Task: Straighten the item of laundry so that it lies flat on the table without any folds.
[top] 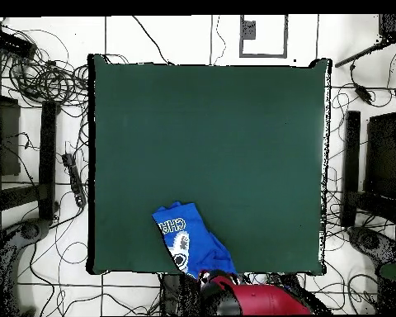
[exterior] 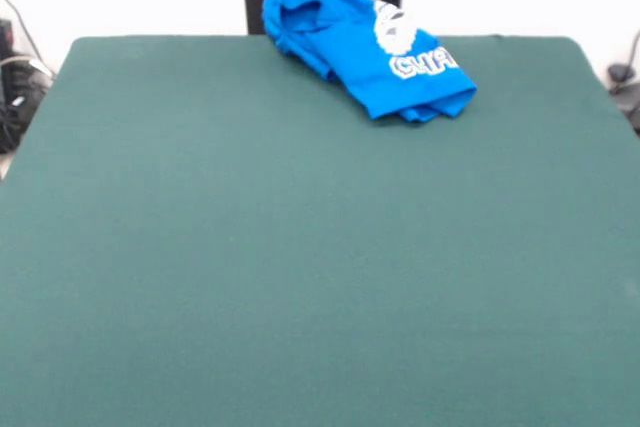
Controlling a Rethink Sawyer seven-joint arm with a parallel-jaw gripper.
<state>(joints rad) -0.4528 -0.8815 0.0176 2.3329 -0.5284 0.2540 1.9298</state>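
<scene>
- At table's far edge, front view: shirt lies bunched, folded over itself, white print and letters partly showing. Upper part rises against the dark pedestal behind it; lower corner sits on the table.
- Judgement: thin cloth, light, soft, limp. It won't hold shape and prob drags on the felt-like cover rather than sliding. Best grip is a free edge or corner, e.g. that lower corner, then pull outward to open the folds.
- Count, front view: 1 shirt, 1 table. No end effector seen.
- Overhead view: shirt at the table's bottom edge, left of centre, touching or under the red arm. End effector partly hidden; it's ordered open, but can't tell if it has hold of the cloth.
- Count, overhead: 1 shirt, 1 table, 1 arm.
</scene>
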